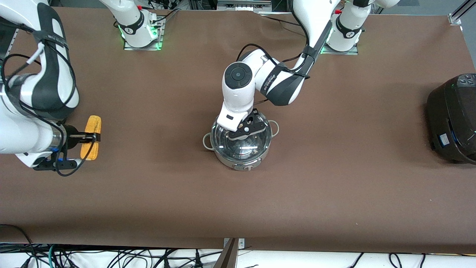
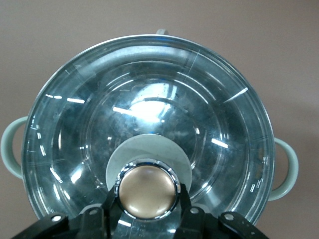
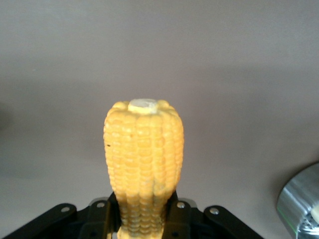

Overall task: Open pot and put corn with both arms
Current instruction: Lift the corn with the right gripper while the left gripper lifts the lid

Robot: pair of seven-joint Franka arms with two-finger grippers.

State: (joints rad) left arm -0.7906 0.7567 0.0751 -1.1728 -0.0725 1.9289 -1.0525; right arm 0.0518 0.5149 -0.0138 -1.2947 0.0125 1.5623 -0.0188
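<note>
Both arms are glossy white shells broken by black joint covers. The left arm [image 1: 260, 80] carries a round black cap with a small centre disc on its wrist, and grey lettering (too small to read) runs along a black band at that cap's three o'clock. A black cable loops from its forearm to its upper link. The right arm [image 1: 35, 93] is wrapped in black cables that hang in loops. Each base shows a black ring and a green glow at the foot, with a red fitting at one o'clock. The left tool [image 2: 147, 209] and right tool [image 3: 142, 219] are matt black, with silver screws on their flat bodies.
</note>
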